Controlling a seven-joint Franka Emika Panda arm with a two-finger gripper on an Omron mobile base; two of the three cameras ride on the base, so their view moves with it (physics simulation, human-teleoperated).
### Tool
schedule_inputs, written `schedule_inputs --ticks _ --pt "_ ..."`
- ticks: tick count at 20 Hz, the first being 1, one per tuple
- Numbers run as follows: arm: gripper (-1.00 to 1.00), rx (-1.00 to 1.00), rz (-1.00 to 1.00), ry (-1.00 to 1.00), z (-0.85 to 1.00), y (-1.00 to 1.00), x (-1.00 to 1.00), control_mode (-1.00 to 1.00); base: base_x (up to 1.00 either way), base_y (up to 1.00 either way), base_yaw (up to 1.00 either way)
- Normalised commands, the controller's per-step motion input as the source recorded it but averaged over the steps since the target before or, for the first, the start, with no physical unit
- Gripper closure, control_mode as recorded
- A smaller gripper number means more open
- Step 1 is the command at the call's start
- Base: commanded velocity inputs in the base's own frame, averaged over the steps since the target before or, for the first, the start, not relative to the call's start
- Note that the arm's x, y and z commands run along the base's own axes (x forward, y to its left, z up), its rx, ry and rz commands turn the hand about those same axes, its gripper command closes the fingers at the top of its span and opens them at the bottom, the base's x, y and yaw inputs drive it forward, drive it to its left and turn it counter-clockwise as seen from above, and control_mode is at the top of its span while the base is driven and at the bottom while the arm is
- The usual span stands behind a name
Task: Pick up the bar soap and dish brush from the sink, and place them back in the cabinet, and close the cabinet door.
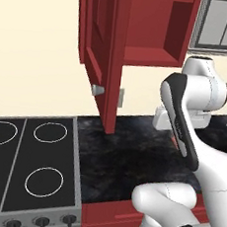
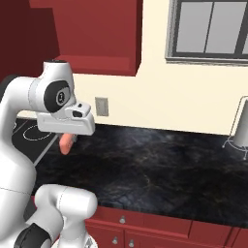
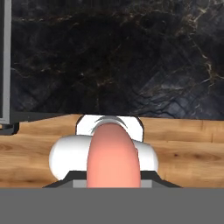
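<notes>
Gripper (image 3: 113, 175): jaws closed on the soap (image 3: 113, 159), which stands on end between them. Below: black counter (image 3: 131, 65). Cabinet (image 1: 153, 35) above the jaws, door (image 1: 99, 54) open.

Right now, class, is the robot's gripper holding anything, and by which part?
Yes. The gripper holds the bar soap, clamped at one end; the rest of the pink block sticks out beyond the fingers, above the black counter.
</notes>
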Motion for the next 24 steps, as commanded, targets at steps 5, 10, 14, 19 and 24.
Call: schedule_inputs --ticks 5,10,14,19,24 --pt "1.0 0.0 0.0 0.0 0.0 0.0 0.0 1.0 0.25 0.0 0.0" --pt "1.0 0.0 0.0 -0.01 0.06 0.0 0.07 -1.0 0.07 0.0 0.0" --pt "1.0 0.0 0.0 -0.07 0.23 0.0 0.03 -1.0 0.0 0.0 0.0" --pt "1.0 0.0 0.0 -0.14 0.31 0.0 0.0 -1.0 0.0 0.0 0.0" --pt "1.0 -0.02 0.0 -0.21 0.19 0.0 0.0 -1.0 0.0 0.0 0.0"
